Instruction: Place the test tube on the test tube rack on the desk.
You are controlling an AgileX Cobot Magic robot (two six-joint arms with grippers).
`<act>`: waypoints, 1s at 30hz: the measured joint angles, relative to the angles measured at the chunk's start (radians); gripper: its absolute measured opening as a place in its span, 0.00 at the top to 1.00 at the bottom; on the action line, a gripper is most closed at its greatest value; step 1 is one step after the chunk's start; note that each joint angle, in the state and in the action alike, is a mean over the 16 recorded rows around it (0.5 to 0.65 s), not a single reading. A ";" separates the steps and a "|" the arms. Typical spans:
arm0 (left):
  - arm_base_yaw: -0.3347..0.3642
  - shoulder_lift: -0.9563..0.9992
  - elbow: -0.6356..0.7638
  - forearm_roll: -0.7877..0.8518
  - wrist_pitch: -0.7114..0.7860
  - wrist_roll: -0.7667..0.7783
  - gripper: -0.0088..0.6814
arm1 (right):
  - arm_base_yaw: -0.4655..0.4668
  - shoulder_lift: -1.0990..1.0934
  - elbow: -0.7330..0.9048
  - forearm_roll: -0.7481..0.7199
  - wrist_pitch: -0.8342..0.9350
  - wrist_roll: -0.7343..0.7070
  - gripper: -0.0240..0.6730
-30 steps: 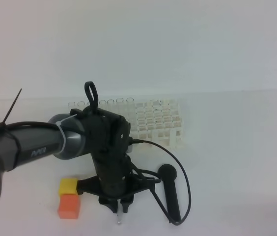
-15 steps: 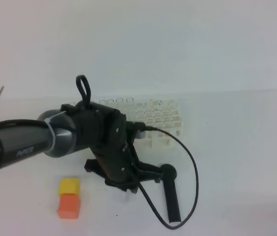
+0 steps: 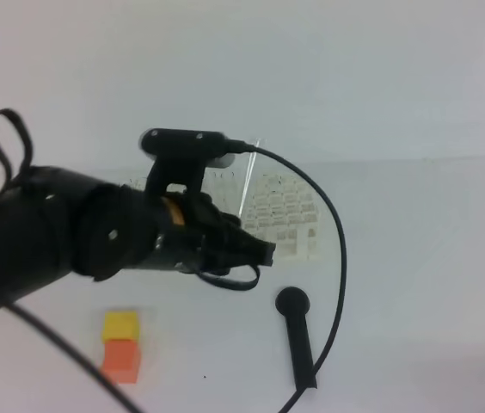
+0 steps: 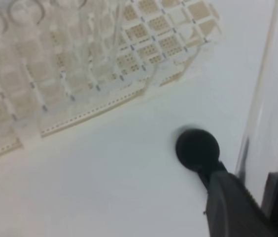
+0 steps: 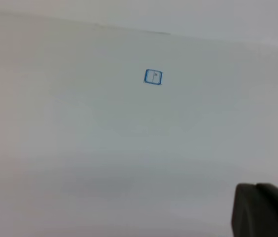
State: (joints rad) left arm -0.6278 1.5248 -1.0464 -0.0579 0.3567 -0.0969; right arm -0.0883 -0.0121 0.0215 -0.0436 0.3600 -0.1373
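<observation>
The test tube (image 4: 273, 94) is a clear glass tube held nearly upright between the black fingers (image 4: 230, 205) of my left gripper (image 4: 257, 200). In the exterior high view it shows as a thin clear line (image 3: 248, 179) rising from the left gripper (image 3: 255, 251), in front of the white lattice test tube rack (image 3: 287, 213). The rack (image 4: 75, 69) lies at the upper left of the left wrist view and holds several other clear tubes along its left side. Of my right gripper only a dark part (image 5: 263, 210) shows, above the bare white desk (image 5: 104, 148).
A black round-headed stick (image 3: 298, 331) lies on the desk in front of the rack; its head (image 4: 197, 148) is just beside the held tube. A yellow block (image 3: 120, 325) and an orange block (image 3: 120, 360) sit at the front left. A small blue square mark (image 5: 153, 77) is on the desk.
My left arm has lifted from the desk's front edge and swung up and back toward the rack, turning the test tube from pointing down at the desk to standing upright.
</observation>
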 joint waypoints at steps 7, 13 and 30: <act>0.000 -0.201 0.212 -0.208 -0.111 0.203 0.99 | 0.000 0.000 0.000 0.000 0.000 0.000 0.97; 0.000 -0.336 0.339 -0.601 -0.105 0.597 0.99 | 0.000 0.000 0.001 0.032 -0.022 0.008 0.97; 0.001 -0.429 0.398 -1.622 0.017 1.689 0.99 | 0.000 0.000 -0.023 0.536 -0.264 0.045 0.97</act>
State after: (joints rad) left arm -0.6266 1.0954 -0.6482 -1.6803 0.3738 1.5922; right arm -0.0883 -0.0121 -0.0011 0.4919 0.0959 -0.0920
